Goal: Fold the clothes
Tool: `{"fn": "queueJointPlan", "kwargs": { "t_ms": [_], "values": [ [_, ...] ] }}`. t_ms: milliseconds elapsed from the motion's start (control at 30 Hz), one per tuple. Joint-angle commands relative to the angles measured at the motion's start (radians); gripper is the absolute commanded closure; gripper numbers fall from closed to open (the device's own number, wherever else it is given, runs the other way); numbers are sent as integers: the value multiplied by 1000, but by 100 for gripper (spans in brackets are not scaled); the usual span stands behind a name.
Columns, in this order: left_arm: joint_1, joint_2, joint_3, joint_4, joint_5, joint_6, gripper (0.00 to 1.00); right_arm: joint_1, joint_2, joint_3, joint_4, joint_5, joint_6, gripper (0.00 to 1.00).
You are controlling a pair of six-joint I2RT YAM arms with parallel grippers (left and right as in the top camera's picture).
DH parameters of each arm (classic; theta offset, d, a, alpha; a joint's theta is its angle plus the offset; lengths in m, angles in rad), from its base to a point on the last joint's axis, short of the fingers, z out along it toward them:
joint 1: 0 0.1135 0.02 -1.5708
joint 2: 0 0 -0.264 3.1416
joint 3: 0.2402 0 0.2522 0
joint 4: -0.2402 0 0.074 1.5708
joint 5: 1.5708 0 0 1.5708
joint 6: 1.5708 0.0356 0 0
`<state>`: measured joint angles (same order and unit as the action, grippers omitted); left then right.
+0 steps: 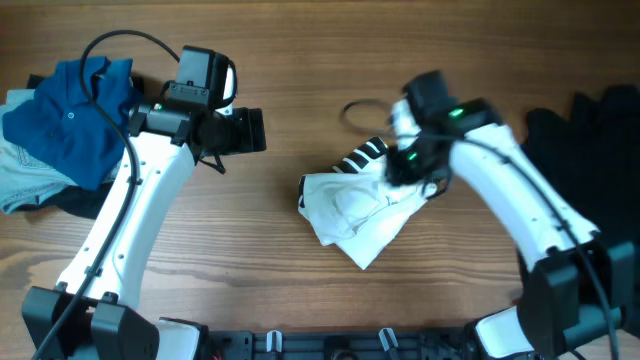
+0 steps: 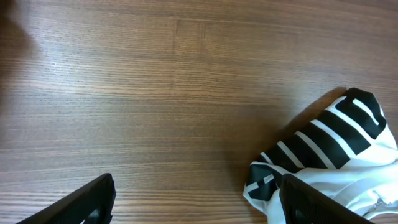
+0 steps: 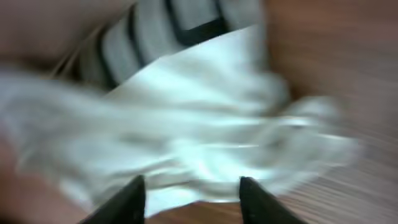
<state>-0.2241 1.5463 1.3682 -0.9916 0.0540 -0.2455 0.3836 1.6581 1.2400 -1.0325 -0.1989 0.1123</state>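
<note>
Nearest the arm bases, a folded corner of the white shirt (image 1: 355, 215) points toward the robot's edge of the worktop (image 1: 300, 60). The shirt lies as a crumpled, loosely bunched wad a little right of the worktop's middle, between the two arms. Its black-barred print (image 1: 362, 155) is turned up on the far side of the bundle.

The right end effector (image 3: 191, 186) hangs directly over the far right part of the shirt, beside the print. In the right wrist view its two fingers (image 3: 130, 199) stand apart, released, with white cloth spread just beyond them and bare wood showing in the gap. That view is blurred, so whether a fingertip touches the fabric cannot be told.

The left end effector (image 1: 255, 130) is to the left of the shirt and slightly farther back, apart from it. Its fingers are spread wide with only wood grain between them, gripping nothing. In the left wrist view the striped end of the shirt sits beside its right-hand finger.

At the left edge lies a dark blue polo shirt (image 1: 70, 120) on a pale blue garment (image 1: 20, 180). A black garment heap (image 1: 590, 130) sits at the right edge, and the right arm's thin dark cable loops in the air just beyond the shirt.
</note>
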Motion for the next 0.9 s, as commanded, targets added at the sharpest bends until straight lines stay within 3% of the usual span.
{"fn": "queueJointPlan", "kwargs": {
  "t_ms": [0,267,300,467,700,867],
  "values": [
    [3,7,3,14,11,6,14,150,-13,-97,64,-104,-87,43],
    [14,7,3,13,-22,6,14,291,-12,-218,230,10,-83,45],
    [15,7,3,11,-22,6,14,291,-12,-232,247,10,-83,50],
    [18,7,3,10,-22,6,14,292,-13,-259,259,-100,-86,94],
    [18,7,3,18,-22,6,12,292,-126,-163,-14,-121,-116,96],
    [18,7,3,35,-22,6,11,292,-183,-155,-118,-116,-115,96]
  ]
}}
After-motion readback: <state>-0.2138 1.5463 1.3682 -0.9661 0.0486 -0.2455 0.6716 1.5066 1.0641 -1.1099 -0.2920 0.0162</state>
